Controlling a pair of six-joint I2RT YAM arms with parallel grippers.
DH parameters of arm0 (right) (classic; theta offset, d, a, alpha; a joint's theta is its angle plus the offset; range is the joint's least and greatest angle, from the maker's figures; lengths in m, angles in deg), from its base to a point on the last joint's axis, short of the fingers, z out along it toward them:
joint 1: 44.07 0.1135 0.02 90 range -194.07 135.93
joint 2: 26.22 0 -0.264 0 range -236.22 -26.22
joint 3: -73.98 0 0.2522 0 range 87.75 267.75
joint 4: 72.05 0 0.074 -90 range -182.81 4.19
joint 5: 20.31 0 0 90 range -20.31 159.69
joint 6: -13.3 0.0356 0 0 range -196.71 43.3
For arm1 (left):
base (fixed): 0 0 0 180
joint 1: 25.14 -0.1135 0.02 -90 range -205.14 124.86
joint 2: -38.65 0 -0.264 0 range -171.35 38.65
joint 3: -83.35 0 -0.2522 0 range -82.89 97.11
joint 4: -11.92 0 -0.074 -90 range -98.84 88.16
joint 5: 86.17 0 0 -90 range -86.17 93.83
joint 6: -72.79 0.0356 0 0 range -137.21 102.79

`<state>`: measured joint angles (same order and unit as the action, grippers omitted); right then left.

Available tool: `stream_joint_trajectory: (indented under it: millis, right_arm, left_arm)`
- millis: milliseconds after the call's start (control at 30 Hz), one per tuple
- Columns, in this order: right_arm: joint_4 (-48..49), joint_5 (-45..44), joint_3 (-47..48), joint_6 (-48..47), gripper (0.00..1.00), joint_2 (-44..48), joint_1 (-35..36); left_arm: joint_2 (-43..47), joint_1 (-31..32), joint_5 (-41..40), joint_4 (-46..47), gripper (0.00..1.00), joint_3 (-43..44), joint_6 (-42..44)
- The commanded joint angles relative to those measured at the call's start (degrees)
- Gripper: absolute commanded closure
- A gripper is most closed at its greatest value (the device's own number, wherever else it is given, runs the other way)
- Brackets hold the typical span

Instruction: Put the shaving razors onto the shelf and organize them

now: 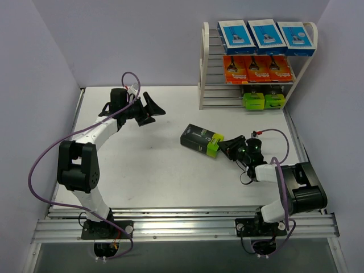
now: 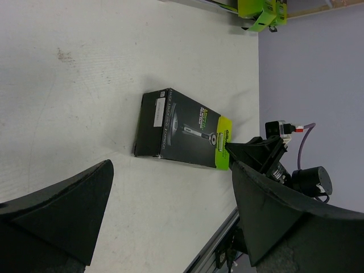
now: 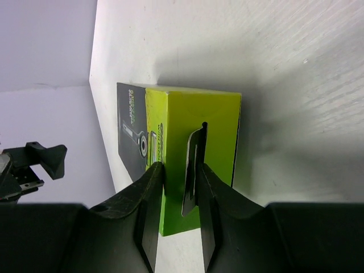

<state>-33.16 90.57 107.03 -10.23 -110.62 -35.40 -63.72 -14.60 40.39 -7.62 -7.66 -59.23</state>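
Right wrist view: right gripper [image 3: 181, 170] pinches the lime-green end of a thick black razor pack, lying on the white table [image 1: 159, 170], apart from the cream-white rod shelf [image 1: 202, 57]. Shelved: three blue-and-white packs [image 1: 266, 34] top, three orange packs [image 1: 257, 68] middle, two black-and-lime packs [image 1: 264, 101] below; one unshelved; left gripper [image 1: 154, 109] hangs open.

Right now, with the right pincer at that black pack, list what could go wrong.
1. The right pincer seems to pinch only part of the lime-green end of the black pack. Once lifted, the pack may swing, slip or tear free.
2. The bottom tier of the shelf already holds two green-ended packs under the orange row. Sliding a third in could bump them.
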Motion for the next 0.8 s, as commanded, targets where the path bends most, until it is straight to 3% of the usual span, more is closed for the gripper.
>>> stream_joint_trajectory:
  millis: [0,767]
  right_arm:
    - [6.2,2.4,0.7,2.2,1.00,3.2,-1.9]
    - [4.8,4.7,4.8,3.9,1.00,6.3,-11.3]
  left_arm:
    - [0.3,-0.2,1.3,3.3,0.06,-0.2,-0.6]
    - [-0.8,-0.4,2.9,4.8,0.06,-1.0,-2.8]
